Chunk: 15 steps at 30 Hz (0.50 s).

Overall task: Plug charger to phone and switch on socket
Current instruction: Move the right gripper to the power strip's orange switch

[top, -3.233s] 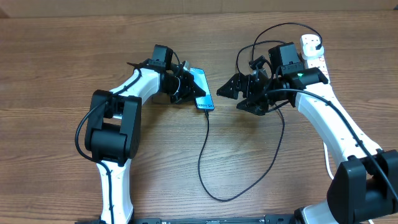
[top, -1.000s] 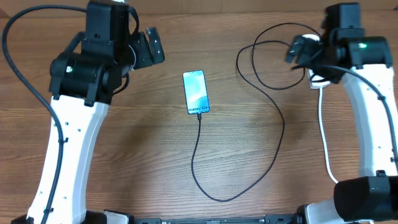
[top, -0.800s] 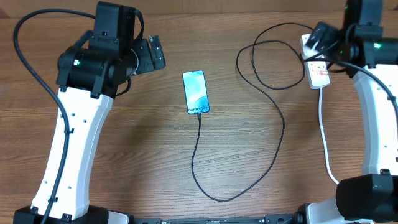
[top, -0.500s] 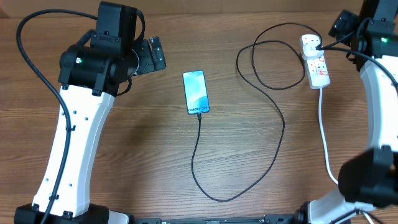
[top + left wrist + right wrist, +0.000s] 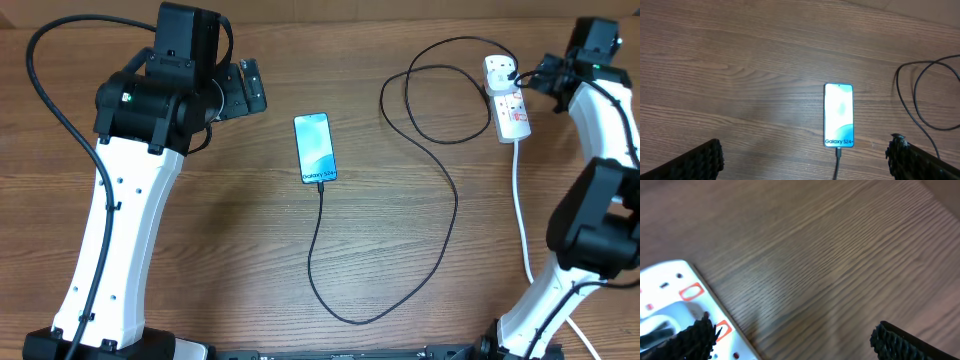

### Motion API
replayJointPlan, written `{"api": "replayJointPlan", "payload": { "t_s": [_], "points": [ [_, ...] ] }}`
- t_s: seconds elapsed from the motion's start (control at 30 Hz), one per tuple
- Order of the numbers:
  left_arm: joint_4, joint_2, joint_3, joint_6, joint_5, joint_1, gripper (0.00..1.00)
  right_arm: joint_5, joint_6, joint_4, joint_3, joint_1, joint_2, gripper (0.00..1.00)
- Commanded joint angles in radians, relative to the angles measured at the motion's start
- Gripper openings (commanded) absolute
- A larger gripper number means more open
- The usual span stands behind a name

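The charger [image 5: 457, 205], a long thin black cable, has its small connector tip [image 5: 838, 152] seated in the bottom edge of the phone [image 5: 315, 148], a slim rectangular handset with a bright blue-teal screen reading "Galaxy S24+". The phone lies flat, screen up, near the middle of the brown wooden table [image 5: 230, 250]. From it the cable runs toward the table's near edge, curves round, climbs on the right and forms two overlapping loops. It ends in a white plug [image 5: 510, 70] set in the far end of the socket [image 5: 506, 98], a white oblong extension strip with red markings. The strip's thick white cord [image 5: 520, 200] trails toward the near edge.

My left gripper [image 5: 243, 88] hangs above the table left of the phone, well apart from it, fingers [image 5: 697, 161] spread wide and holding nothing. My right gripper [image 5: 550, 75] sits just beside the strip's right side, also spread and empty. In the right wrist view one finger [image 5: 697, 337] overlaps the strip's corner [image 5: 670, 287]; I cannot tell whether they touch, nor how the red switches [image 5: 690, 291] are set.
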Motion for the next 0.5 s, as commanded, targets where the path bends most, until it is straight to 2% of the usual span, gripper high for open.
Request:
{"api": "replayJointPlan", "payload": {
  "t_s": [0.0,0.47],
  "points": [
    [0.000,0.004,-0.003,0.011,-0.020,0.005,1.00,0.007,-0.006,0.010,-0.004,0.002,0.040,1.00],
    [0.000,0.003,-0.003,0.011,-0.020,0.005,1.00,-0.103,-0.005,0.047,-0.004,0.002,0.140,1.00]
  ]
}}
